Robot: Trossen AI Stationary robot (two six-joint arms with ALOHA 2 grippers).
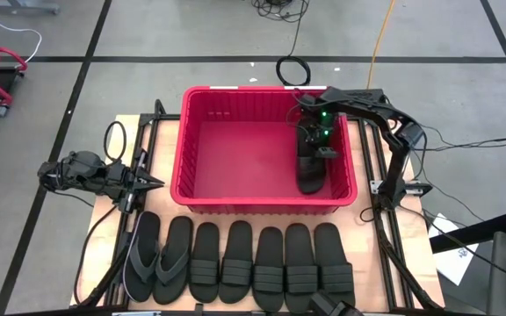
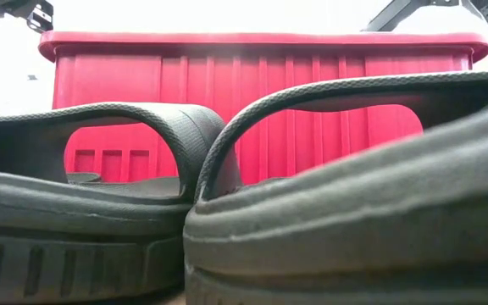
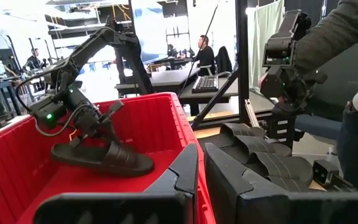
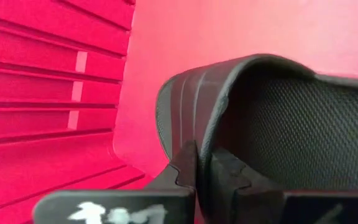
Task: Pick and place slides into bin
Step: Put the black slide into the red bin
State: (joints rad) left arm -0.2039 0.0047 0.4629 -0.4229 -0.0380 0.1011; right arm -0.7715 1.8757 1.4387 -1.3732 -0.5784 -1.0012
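The red bin (image 1: 262, 204) stands mid-table. My right gripper (image 1: 317, 145) reaches down into its right side and is shut on one black ribbed-strap slide (image 1: 310, 171), which lies lengthwise far to near beside the bin's right wall. The slide also shows in the left wrist view (image 3: 101, 155). Several more slides (image 1: 262, 263) lie flat on their soles in a row along the near edge, with two thong flip-flops (image 1: 156, 259) at its left end. My left gripper (image 1: 155, 183) is shut and empty, left of the bin. My right gripper pinches the edge of the slide's wide strap (image 4: 194, 118), one finger on the strap's outer side and one under its arch. The fingers (image 3: 104, 121) come from above, slanting down. The slide sits slightly tilted, low in the bin; whether it touches the floor I cannot tell.
The low view looks past two slides (image 2: 83, 220) (image 2: 354, 212) at the bin's ribbed near wall (image 2: 261, 110). A person's sleeve (image 3: 353, 37) and body show at the table's near side. Bare bin floor (image 1: 235, 158) lies left of the held slide.
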